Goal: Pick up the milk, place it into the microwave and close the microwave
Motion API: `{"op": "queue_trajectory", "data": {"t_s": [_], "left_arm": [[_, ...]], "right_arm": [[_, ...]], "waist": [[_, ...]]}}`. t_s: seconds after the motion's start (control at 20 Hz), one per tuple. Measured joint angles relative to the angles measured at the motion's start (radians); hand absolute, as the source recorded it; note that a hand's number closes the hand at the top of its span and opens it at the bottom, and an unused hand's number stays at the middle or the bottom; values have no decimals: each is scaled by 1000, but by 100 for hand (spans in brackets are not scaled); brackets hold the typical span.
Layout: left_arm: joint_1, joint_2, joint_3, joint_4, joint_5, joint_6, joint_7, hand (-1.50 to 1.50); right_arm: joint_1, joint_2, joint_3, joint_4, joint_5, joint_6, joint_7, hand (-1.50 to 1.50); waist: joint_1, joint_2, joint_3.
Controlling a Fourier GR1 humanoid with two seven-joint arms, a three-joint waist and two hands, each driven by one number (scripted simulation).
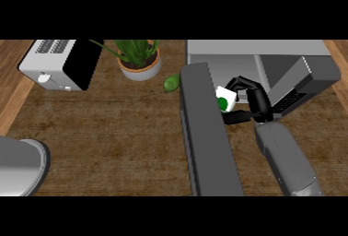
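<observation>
I am looking down at a brown counter and noting what surrounds my work area first. A toaster with a white body and a black side is sitting at the far left, and a potted plant in a pale pot is standing just to its right. A green avocado is lying on the counter between the plant pot and the microwave door, close beside the door's far end. A grey rounded object is showing at the lower left edge, cut off by the view. The microwave is occupying the upper right, and its door is standing open, stretching toward me as a long dark slab from the microwave's front to the lower edge of the view. That slab is running along the left side of my right forearm and is closing off the space on that side. My right robot hand is curling its black fingers around the milk, a white carton with a green mark, and is holding it just beside the open door, in front of the microwave's grey cavity. I cannot tell whether the carton is already resting inside the cavity. My left robot hand is not showing in this view.
</observation>
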Motion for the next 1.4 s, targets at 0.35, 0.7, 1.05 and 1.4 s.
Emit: {"op": "queue_trajectory", "data": {"t_s": [0.35,0.7,1.05,1.4], "left_arm": [[-33,11,14,31,-2,-13,-5,-150],[-53,19,10,61,-15,-41,-19,-150],[-83,29,-4,73,-10,-41,-5,-150],[-113,41,-13,90,-19,-46,-5,-150]], "right_arm": [[-206,0,-14,221,100,-129,34,150],[-369,-16,-57,436,145,-248,31,150],[-445,-38,-95,542,157,-378,17,150],[-484,-81,-87,589,201,-515,-17,150]], "waist": [[16,7,0],[47,21,2],[78,37,3],[102,51,3]]}}
